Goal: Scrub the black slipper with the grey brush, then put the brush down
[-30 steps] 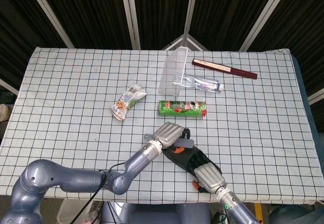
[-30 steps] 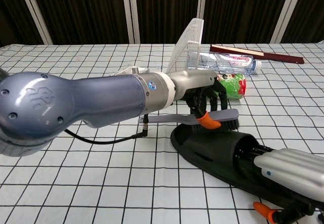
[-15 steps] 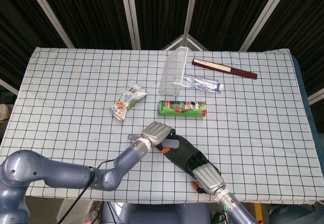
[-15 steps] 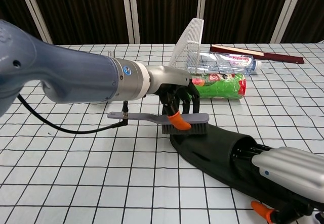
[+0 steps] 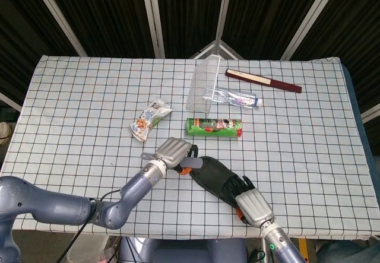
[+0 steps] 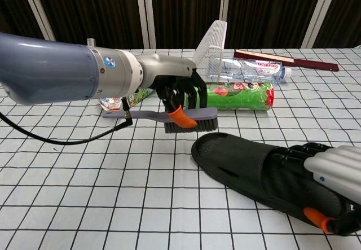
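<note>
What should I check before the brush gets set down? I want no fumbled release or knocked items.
1. Left hand holds the grey brush firmly: ok, fingers wrap the handle.
2. Brush is off the black slipper: ok, it is to the left of the slipper's open end, not touching.
3. Right hand steadies the slipper: ok, it grips the heel end.
4. Bare tablecloth lies under the brush: ok, in the chest view only checked cloth shows below it.
5. Brush is level with bristles down: ok.
6. Green snack tube is far enough behind the brush: cannot tell, the depth is unclear.
</note>
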